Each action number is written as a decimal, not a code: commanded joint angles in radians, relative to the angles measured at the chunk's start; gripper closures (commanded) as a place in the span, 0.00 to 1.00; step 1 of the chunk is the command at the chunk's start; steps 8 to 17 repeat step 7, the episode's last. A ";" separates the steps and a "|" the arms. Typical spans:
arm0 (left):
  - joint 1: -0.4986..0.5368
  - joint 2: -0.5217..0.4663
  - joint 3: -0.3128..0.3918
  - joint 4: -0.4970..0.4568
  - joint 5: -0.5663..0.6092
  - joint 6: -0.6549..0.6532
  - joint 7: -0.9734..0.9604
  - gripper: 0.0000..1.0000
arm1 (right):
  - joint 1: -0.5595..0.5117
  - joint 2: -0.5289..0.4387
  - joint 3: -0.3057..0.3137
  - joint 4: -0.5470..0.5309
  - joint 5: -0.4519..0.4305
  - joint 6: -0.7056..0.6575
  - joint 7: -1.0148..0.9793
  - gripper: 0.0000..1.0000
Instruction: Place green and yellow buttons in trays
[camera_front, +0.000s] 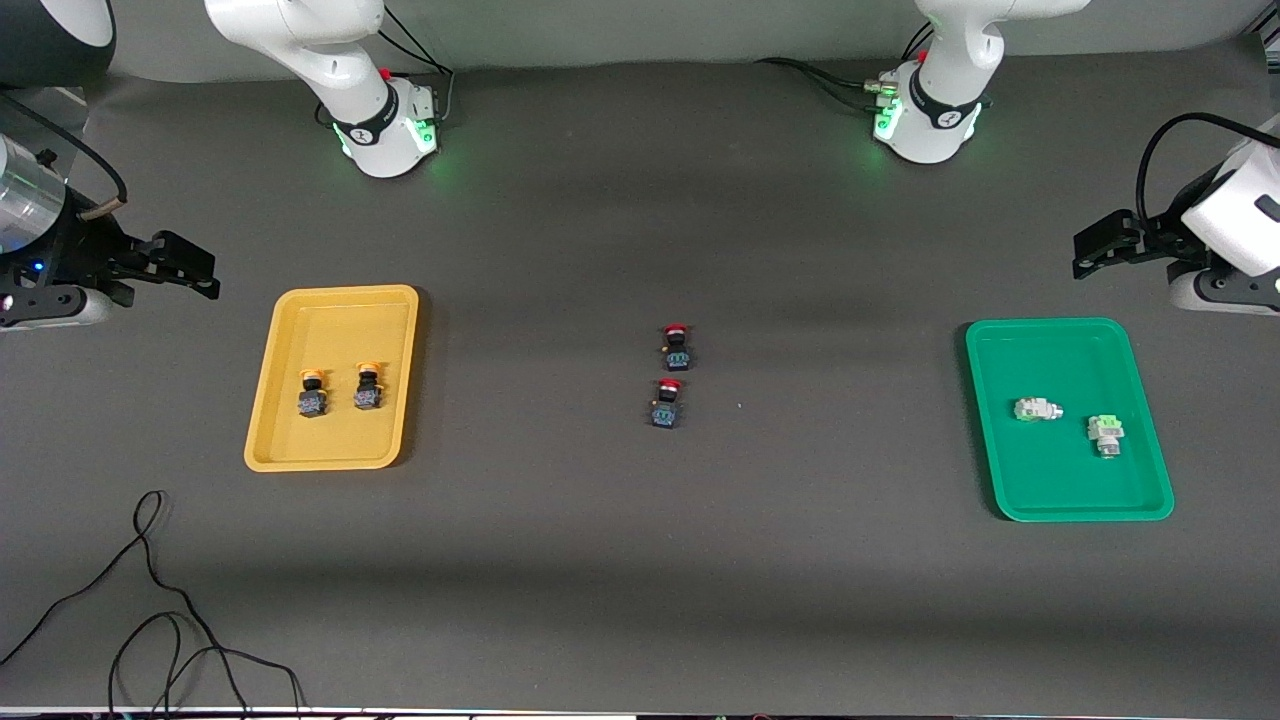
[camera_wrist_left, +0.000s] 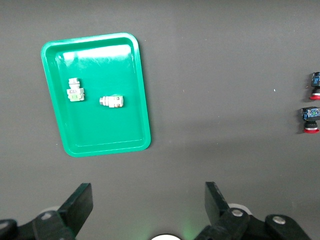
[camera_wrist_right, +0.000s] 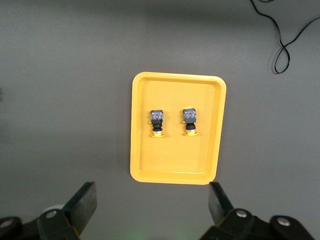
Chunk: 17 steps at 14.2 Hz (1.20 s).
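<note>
Dark grey table (camera_front: 640, 560), both trays loaded.
I see two yellow-capped dark buttons (camera_front: 340, 390) in the yellow tray (camera_front: 300, 455), two green-capped whitish buttons (camera_front: 1070, 420) in the green tray (camera_front: 1050, 500); left gripper (camera_front: 1090, 250) and right gripper (camera_front: 195, 270) gape empty above the table's ends.

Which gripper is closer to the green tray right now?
Left. The left gripper hangs open just off the green tray at the left arm's end of the table; the right gripper hangs open beside the yellow tray.
</note>
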 joint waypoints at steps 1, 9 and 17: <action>-0.014 -0.008 0.012 -0.006 0.004 0.017 0.010 0.00 | -0.009 0.013 0.018 0.026 -0.017 -0.009 0.022 0.01; -0.014 -0.008 0.012 -0.006 0.004 0.017 0.010 0.00 | -0.003 0.011 0.018 0.024 -0.017 -0.009 0.027 0.01; -0.014 -0.008 0.012 -0.006 0.004 0.017 0.010 0.00 | -0.003 0.011 0.018 0.024 -0.017 -0.009 0.027 0.01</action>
